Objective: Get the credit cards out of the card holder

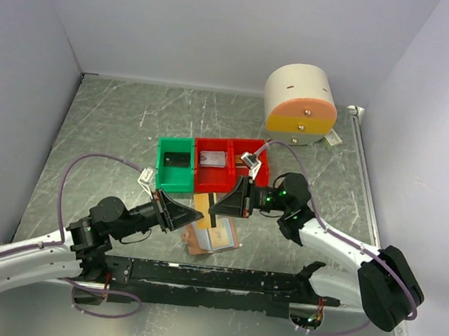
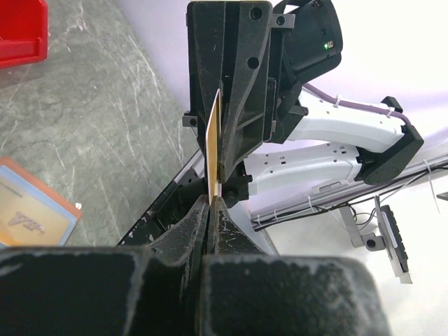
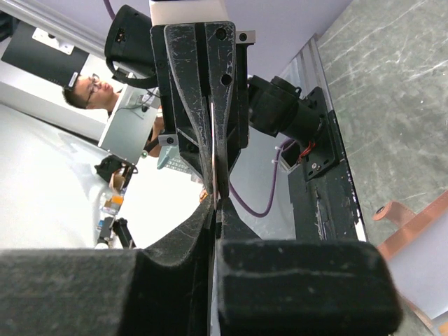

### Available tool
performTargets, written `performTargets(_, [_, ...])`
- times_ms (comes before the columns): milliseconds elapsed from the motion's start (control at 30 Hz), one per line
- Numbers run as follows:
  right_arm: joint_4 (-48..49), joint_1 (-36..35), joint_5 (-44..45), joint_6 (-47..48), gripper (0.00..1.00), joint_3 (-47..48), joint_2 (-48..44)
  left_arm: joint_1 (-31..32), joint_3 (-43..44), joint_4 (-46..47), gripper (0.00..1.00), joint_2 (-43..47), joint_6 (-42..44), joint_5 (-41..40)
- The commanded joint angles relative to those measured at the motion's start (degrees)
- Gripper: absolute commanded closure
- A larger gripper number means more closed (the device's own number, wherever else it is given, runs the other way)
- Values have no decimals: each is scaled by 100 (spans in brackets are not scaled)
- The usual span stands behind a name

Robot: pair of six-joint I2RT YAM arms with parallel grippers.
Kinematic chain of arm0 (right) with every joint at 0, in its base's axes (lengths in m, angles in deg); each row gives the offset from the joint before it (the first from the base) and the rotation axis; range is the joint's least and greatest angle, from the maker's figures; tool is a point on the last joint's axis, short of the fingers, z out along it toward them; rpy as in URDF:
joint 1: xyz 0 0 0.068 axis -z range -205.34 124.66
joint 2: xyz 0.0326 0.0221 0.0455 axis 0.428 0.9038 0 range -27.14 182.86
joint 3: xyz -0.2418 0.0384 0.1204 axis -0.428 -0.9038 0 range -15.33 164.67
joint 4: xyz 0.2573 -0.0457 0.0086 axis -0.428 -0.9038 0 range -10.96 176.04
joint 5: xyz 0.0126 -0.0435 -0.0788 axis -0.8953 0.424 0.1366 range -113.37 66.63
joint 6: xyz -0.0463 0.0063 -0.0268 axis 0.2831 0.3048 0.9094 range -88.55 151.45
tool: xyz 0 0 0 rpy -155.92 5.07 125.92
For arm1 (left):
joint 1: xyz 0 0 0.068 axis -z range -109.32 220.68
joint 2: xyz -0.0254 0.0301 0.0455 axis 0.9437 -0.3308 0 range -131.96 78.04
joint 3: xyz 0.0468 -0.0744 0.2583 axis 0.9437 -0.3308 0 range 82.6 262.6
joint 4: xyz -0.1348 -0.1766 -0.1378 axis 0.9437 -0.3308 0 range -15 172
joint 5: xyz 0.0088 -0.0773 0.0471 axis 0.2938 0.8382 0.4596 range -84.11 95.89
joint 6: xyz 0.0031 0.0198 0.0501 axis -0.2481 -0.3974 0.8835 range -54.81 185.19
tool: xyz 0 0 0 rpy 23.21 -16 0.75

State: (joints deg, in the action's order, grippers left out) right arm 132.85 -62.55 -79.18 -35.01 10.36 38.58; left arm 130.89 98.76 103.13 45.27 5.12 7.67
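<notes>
Left wrist: card holder (image 2: 31,210) shows lettering too blurred to read.

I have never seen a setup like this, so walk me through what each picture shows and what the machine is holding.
These are two robot arms fixed to the near edge of a table. The overhead view shows both. The left gripper and right gripper meet above an open tan card holder lying on the table. Behind it sit a green bin, a red bin, each holding a card, and a cream cylinder with an orange band. The other two pictures come from cameras on each wrist, looking along the fingers. They show both grippers shut on one gold-brown credit card, pinched edge-on between them.
</notes>
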Motion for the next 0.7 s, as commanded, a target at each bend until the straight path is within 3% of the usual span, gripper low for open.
performTargets(0, [310, -26, -121, -71, 100, 12, -78, 10, -26, 54, 93, 40, 23, 46])
performTargets(233, [167, -29, -102, 46, 100, 72, -91, 9, 9, 26, 92, -34, 5, 87])
performTargets(667, [-75, -30, 4, 180, 100, 112, -175, 15, 62, -38, 76, -167, -38, 147])
